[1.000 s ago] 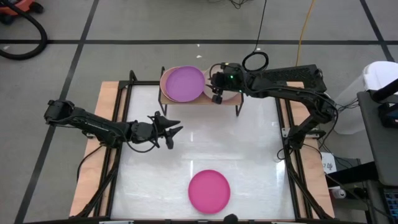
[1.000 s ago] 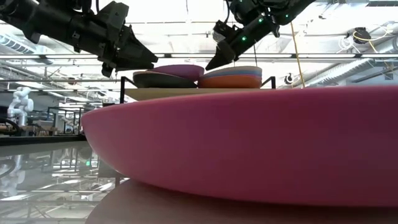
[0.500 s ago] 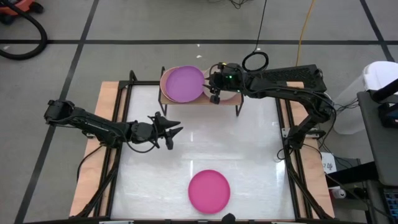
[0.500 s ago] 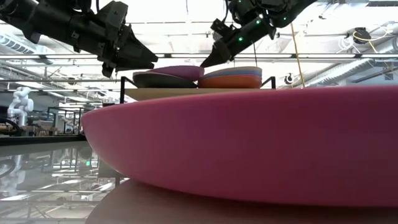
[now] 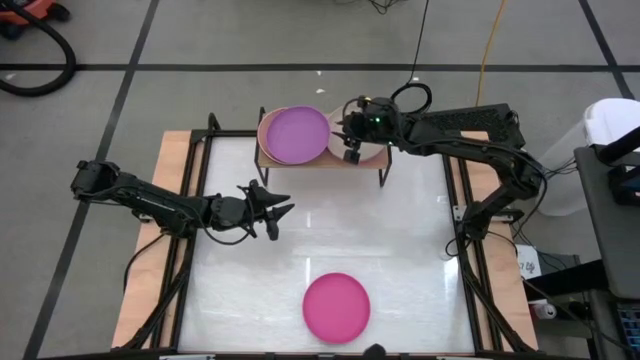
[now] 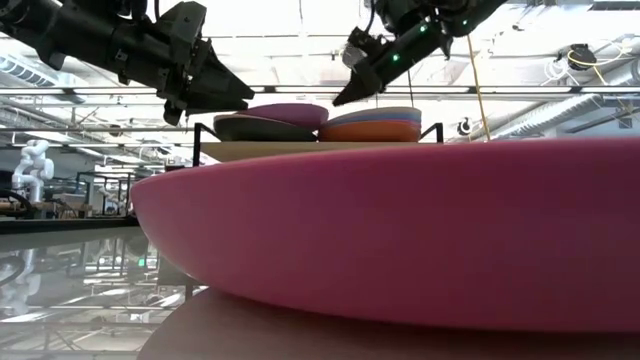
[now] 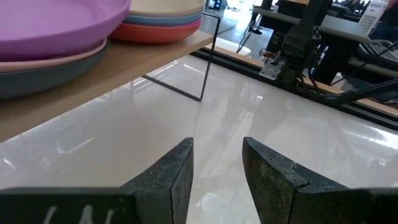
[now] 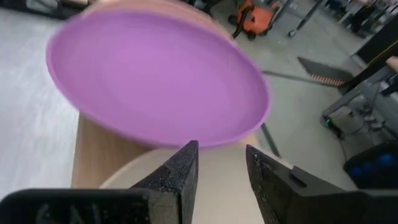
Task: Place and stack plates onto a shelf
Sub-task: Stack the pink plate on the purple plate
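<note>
The shelf (image 5: pixel 322 160) stands at the table's far edge and carries two stacks. The left stack has the purple plate (image 5: pixel 295 134) on top, over peach (image 7: pixel 59 61) and black (image 6: pixel 262 130). The right stack is red (image 6: pixel 372 132), blue, then beige (image 8: pixel 186 180). The purple plate's right rim overlaps the beige plate's edge. One magenta plate (image 5: pixel 336 307) lies flat near the table's near edge. My right gripper (image 5: pixel 347 138) hovers open over the right stack, fingers beside the purple rim (image 8: pixel 222 167). My left gripper (image 5: pixel 280 212) waits open in front of the shelf.
A black cable ring (image 5: pixel 410 97) lies beyond the shelf on the floor side. The white tabletop (image 5: pixel 400 260) spreads between the shelf and the magenta plate. The shelf's thin black legs (image 7: pixel 208 65) stand ahead of my left gripper.
My right gripper rose a little. My left arm stayed still.
</note>
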Robot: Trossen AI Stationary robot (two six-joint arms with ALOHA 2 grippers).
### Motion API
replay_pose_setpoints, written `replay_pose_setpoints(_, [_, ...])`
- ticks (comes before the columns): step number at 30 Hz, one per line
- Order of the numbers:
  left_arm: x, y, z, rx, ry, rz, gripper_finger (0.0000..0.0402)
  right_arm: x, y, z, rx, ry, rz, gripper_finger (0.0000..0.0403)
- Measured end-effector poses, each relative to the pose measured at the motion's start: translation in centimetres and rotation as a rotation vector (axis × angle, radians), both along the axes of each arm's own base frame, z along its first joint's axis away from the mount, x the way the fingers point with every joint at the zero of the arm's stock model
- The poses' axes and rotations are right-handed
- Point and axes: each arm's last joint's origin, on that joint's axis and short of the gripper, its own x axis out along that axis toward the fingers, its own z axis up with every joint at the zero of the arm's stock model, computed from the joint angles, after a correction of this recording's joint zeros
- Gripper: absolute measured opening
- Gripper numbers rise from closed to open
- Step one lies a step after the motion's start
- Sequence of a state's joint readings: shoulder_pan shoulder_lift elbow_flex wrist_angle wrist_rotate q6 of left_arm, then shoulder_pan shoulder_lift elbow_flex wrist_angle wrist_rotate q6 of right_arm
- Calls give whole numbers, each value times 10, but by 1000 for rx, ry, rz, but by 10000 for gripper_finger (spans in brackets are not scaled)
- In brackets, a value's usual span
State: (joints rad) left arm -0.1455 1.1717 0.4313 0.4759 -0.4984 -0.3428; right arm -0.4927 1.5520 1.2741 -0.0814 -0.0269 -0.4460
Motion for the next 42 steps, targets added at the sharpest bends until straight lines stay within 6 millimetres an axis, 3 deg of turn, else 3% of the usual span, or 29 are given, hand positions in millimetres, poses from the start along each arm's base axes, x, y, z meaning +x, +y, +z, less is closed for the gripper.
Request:
replay_pose_setpoints(17, [0, 1, 1, 19, 1, -1, 143, 23, -9, -32, 74, -41, 27, 116])
replay_pose_setpoints(23, [0, 1, 1, 17, 1, -1, 143, 26, -11, -31, 58, -68, 26, 116])
replay_pose_setpoints(29, [3, -8, 4, -61, 20, -116, 143, 0, 6, 8, 55, -97, 33, 116])
replay_pose_setpoints(36, [38, -44, 20, -150, 198, -205, 143, -42, 44, 52, 117, -168, 134, 116])
replay_pose_setpoints(42, [83, -66, 17, -160, 255, -343, 143, -83, 73, 47, 76, -244, 190, 116])
